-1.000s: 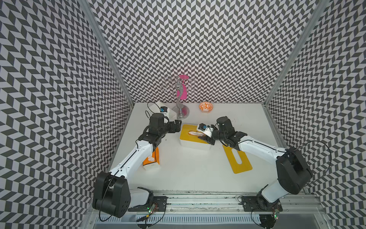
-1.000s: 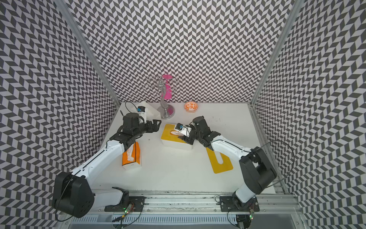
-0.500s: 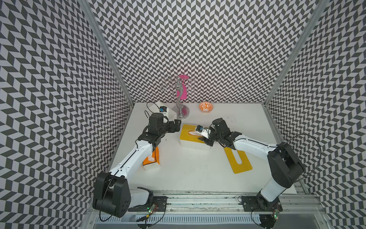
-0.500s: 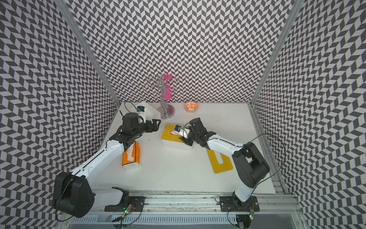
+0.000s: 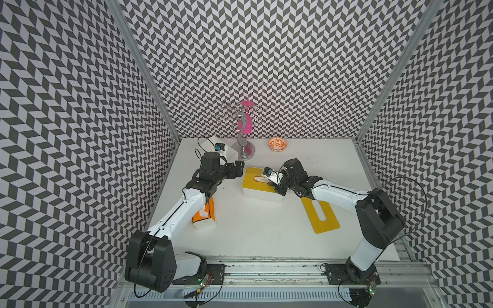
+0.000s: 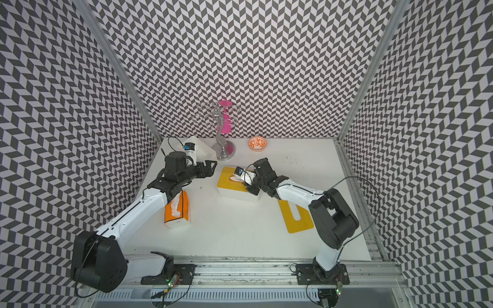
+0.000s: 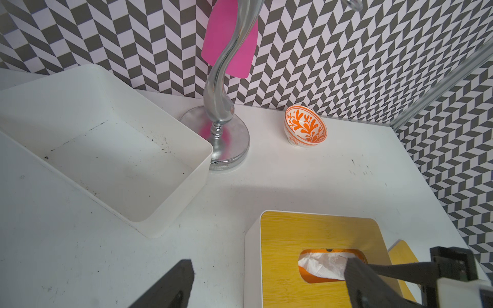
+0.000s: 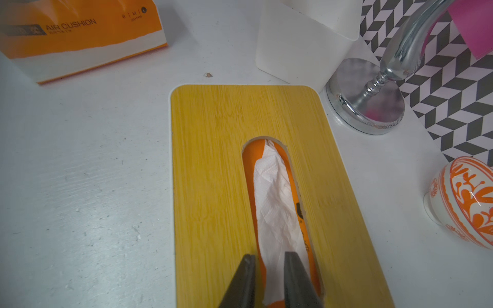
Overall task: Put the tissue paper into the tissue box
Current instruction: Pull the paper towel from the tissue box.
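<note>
The tissue paper lies crumpled in the slot of the tissue box, nearly tucked in. The right gripper has its jaws narrowly apart astride the near end; whether they pinch it I cannot tell. The next move is likely to close them on the tissue. The left gripper hovers beside, jaws spread and empty. The orange pack on the counter reads "AIR CUSHION" and "S | M | L"

This is a robot lab test cell. Black-and-white chevron walls box me in on three sides, joined by aluminium posts. A scuffed white tabletop fills the middle of the frame. Along the lower edge my arm bases bolt to a metal rail, beside loose cables and a lit circuit board.
</note>
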